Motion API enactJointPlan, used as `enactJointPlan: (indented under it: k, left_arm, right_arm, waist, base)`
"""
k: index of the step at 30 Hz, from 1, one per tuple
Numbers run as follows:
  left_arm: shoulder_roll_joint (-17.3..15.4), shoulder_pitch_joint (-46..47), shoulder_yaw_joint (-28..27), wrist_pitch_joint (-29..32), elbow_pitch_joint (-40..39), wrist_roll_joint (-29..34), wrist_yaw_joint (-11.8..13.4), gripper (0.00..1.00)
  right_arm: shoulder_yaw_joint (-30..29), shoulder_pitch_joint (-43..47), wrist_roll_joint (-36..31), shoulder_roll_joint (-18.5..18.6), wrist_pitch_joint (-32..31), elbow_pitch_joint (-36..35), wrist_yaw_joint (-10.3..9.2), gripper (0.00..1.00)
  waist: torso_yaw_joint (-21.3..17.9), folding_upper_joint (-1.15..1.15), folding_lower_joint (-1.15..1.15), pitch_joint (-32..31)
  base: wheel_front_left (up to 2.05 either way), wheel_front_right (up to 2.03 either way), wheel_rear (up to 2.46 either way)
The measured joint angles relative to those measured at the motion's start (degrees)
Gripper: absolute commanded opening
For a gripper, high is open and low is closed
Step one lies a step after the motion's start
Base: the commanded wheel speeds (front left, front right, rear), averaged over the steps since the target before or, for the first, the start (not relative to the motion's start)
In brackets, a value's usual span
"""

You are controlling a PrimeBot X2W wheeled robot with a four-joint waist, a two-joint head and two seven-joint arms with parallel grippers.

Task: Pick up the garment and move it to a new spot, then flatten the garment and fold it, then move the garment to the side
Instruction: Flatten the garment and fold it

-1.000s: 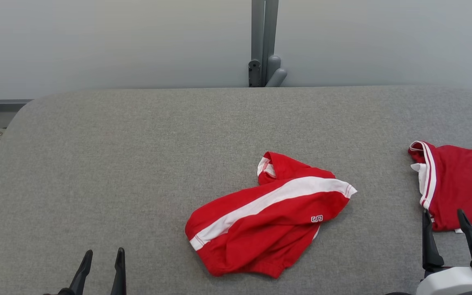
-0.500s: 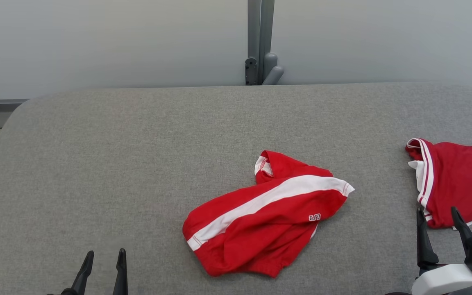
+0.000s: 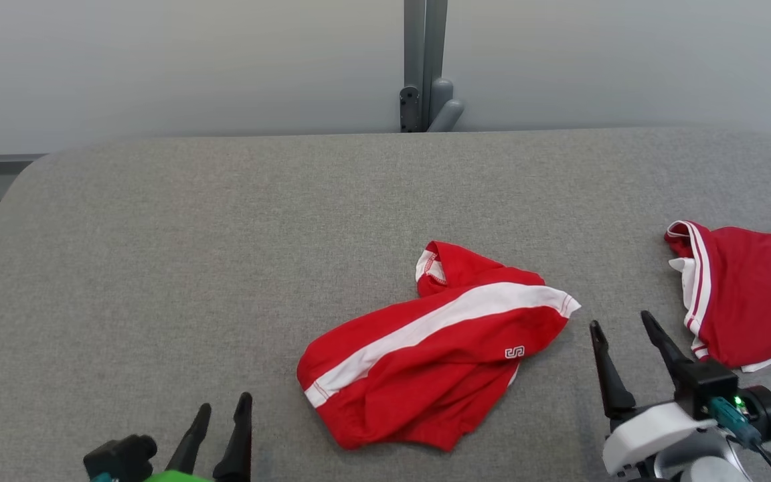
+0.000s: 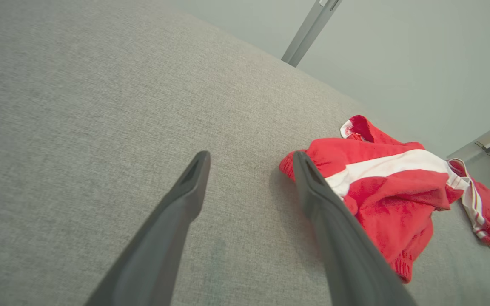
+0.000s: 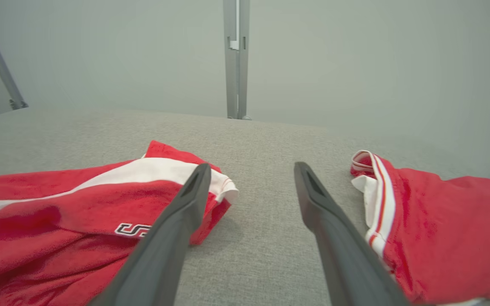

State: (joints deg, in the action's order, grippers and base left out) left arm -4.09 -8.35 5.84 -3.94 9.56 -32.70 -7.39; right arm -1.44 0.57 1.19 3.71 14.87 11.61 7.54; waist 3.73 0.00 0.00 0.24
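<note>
From the head camera the red garment (image 3: 436, 365) lay crumpled on the grey padded table (image 3: 158, 268), right of centre and toward the near edge; a broad white stripe (image 3: 425, 328) ran slantwise across it, a small white logo (image 3: 515, 352) sat near its right end, and a fold at the top showed a white-stitched hem. A second garment (image 3: 747, 294), red with white trim, lay flat at the table's right edge, well apart from the first; a grey post (image 3: 424, 60) stood behind the table.

The left gripper (image 3: 226, 400) hung at the lower left, fingers parted and empty; the right gripper (image 3: 620, 318) stood just right of the garment, fingers spread, holding nothing.

The left wrist view gave the garment's rounded left end, bunched and thick, just beside one finger; whether they touched I could not tell. The right wrist view gave the bare cloth between the two garments, its fingers aimed into that gap, and the logo's outlined letters up close.
</note>
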Motion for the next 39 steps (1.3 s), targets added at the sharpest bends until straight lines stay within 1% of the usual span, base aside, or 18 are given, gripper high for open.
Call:
enactJointPlan:
  k: [2,4,5,6,9,12,14,17,19,22,28,32,37,39]
  left_arm:
    - [0.35,1.42,1.56,6.37,-1.37,-3.44,0.35,1.0]
    - [0.66,2.58,3.22,11.58,-2.66,-5.06,1.68,1.0]
    - [0.66,2.58,3.22,11.58,-2.66,-5.06,1.68,1.0]
    - [0.91,3.26,3.83,13.57,-3.35,-5.93,2.47,1.0]
    - [0.89,5.68,6.14,18.81,-4.75,-6.57,3.91,1.0]
    - [1.03,7.59,7.58,22.18,-5.89,-7.8,5.5,1.0]
    - [1.03,8.28,8.44,23.84,-6.38,-8.4,6.24,1.0]
    - [0.89,8.65,9.35,25.36,-6.55,-8.2,6.91,1.0]
    - [0.65,8.62,9.54,26.2,-6.48,-8.1,7.12,1.0]
    - [0.48,8.26,9.9,26.88,-6.54,-8.66,6.79,1.0]
    - [0.21,8.41,9.7,26.86,-5.26,-9.5,6.62,1.0]
    - [0.26,9.28,9.2,26.72,-3.25,-10.02,7.22,1.0]
    - [0.55,10.23,9.0,27.07,-1.88,-12.38,7.31,1.0]
    - [0.77,10.28,9.38,27.57,-1.78,-14.34,6.92,1.0]
  right_arm:
    - [4.05,-3.11,0.03,1.7,-3.22,2.2,0.0,1.0]
    - [7.62,-7.06,0.8,4.09,-6.73,3.44,0.0,1.0]
    - [7.62,-7.06,0.8,4.09,-6.73,3.44,0.0,1.0]
    - [8.93,-8.86,1.58,4.89,-8.72,4.0,0.0,1.0]
    - [11.79,-12.18,4.21,7.89,-14.01,5.03,0.0,1.0]
    - [14.11,-14.4,7.23,11.15,-19.71,5.73,0.0,1.0]
    - [16.25,-15.5,9.76,13.04,-23.06,6.03,-0.01,1.0]
    - [19.13,-16.73,13.66,15.14,-25.9,6.49,0.0,1.0]
    - [20.58,-17.3,15.33,16.59,-26.43,7.0,0.0,1.0]
    - [21.02,-17.72,17.13,17.83,-26.3,7.58,0.0,1.0]
    - [21.72,-18.79,18.83,18.61,-25.39,8.16,0.0,1.0]
    - [22.12,-19.59,19.24,18.64,-25.02,8.55,0.0,1.0]
    - [22.77,-20.08,19.4,18.74,-24.54,8.95,0.0,1.0]
    - [23.13,-20.36,19.42,18.78,-24.37,9.25,0.0,0.96]
  waist:
    - [-0.07,0.0,0.0,0.57]
    - [-0.05,0.0,0.0,1.2]
    - [-0.05,0.0,0.0,1.2]
    - [-0.02,0.0,0.0,1.51]
    - [0.4,0.0,0.0,2.49]
    - [1.05,0.0,0.0,3.47]
    - [1.39,0.0,0.0,4.15]
    - [1.75,0.0,0.0,5.05]
    - [1.93,0.0,0.0,5.55]
    - [2.28,0.0,0.0,6.11]
    - [2.55,0.0,0.0,7.25]
    - [2.45,0.0,0.0,7.72]
    - [2.22,0.0,0.0,8.11]
    - [2.12,0.0,0.0,8.21]
  base:
    - [0.0,0.0,0.0]
    - [0.0,0.0,0.0]
    - [0.0,0.0,0.0]
    - [0.0,0.0,0.0]
    - [0.0,0.0,0.0]
    - [0.0,0.0,0.0]
    - [0.0,0.0,0.0]
    - [0.0,0.0,0.0]
    - [0.0,0.0,0.0]
    - [0.0,0.0,0.0]
    - [0.0,0.0,0.0]
    - [0.0,0.0,0.0]
    - [0.0,0.0,0.0]
    - [0.0,0.0,0.0]
